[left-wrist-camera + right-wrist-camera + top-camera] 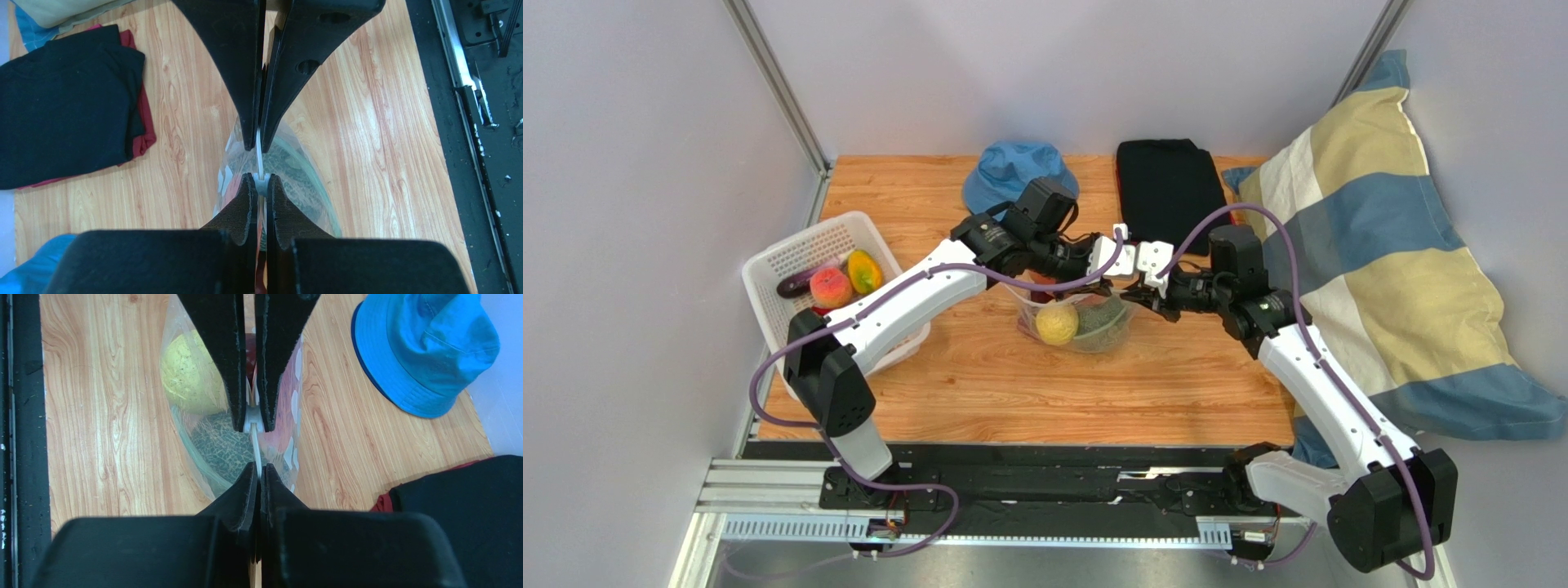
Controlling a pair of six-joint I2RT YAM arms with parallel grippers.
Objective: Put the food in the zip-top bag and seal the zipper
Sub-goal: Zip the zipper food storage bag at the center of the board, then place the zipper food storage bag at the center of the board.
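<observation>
Fingers of my left gripper (259, 162) are pressing tight together on the zipper (260, 153), and my right gripper (254, 447) is clamping flat on that same white strip (255, 454) just beside it, so both are pinching the mouth edge of the zip-top bag (1100, 333). The bag is sitting mid-table between my two wrists, bulging below the strip; I cannot tell whether it is resting on the wooden table (989, 380) or hanging just off it. Through the clear plastic a yellow fruit (190, 373) and a netted green ball (224, 447) are showing, with something red (279, 432) beyond them. More food is lying in the white mesh basket (787, 263) at my far left. A blue hat (1014, 172) and folded black cloth (1169, 184) are lying at the far edge.
</observation>
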